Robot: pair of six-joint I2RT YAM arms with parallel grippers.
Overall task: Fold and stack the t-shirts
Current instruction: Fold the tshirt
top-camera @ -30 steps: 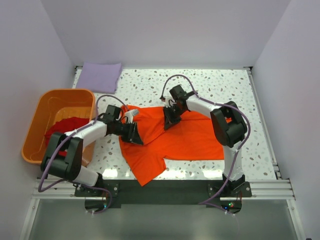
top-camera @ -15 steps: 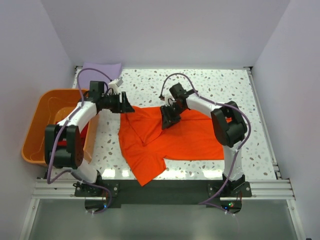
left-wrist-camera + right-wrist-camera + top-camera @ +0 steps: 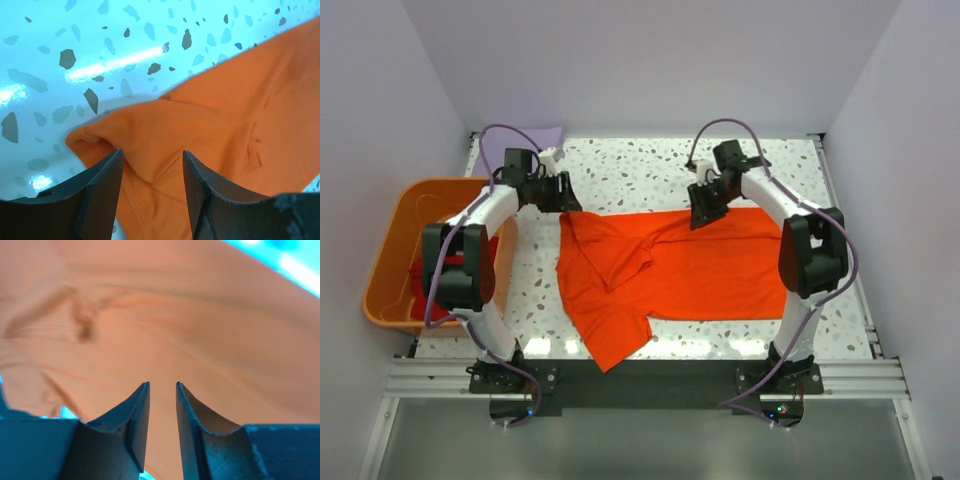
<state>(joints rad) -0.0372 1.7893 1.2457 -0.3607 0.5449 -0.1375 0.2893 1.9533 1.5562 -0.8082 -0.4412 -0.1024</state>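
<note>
From my station I see one container, the tub (image 3: pixel 382 262), sitting at 9 o'clock on the table's left edge. The red shirt (image 3: pixel 418 285) lies bunched in it, partly hidden by the left arm.

The orange shirt (image 3: pixel 690 275) is spread across the middle of the table (image 3: pixel 620 170). Its long side runs from 9 to 3 o'clock, the left part is rumpled, and a flap reaches toward 6 o'clock. The lavender shirt (image 3: pixel 542 138) lies flat in the 11 o'clock corner, well apart from the orange one.

My left gripper (image 3: pixel 568 193) is at the orange shirt's 10 o'clock corner. On the left wrist camera its jaws stand apart (image 3: pixel 151 155), the cloth corner (image 3: pixel 225 100) lying on the table past them, not pinched. My right gripper (image 3: pixel 700 215) sits over the shirt's far edge, at about 1 o'clock. Its wrist camera shows a narrow gap between the fingers (image 3: pixel 162 386), with nothing caught in it and orange cloth (image 3: pixel 200 330) filling the view beyond.

The table is white with grey speckles and glares under the light. Plain pale walls (image 3: pixel 650 60) close it in at 9, 12 and 3 o'clock. A metal rail (image 3: pixel 640 372) carrying both arm bases runs along 6 o'clock.
</note>
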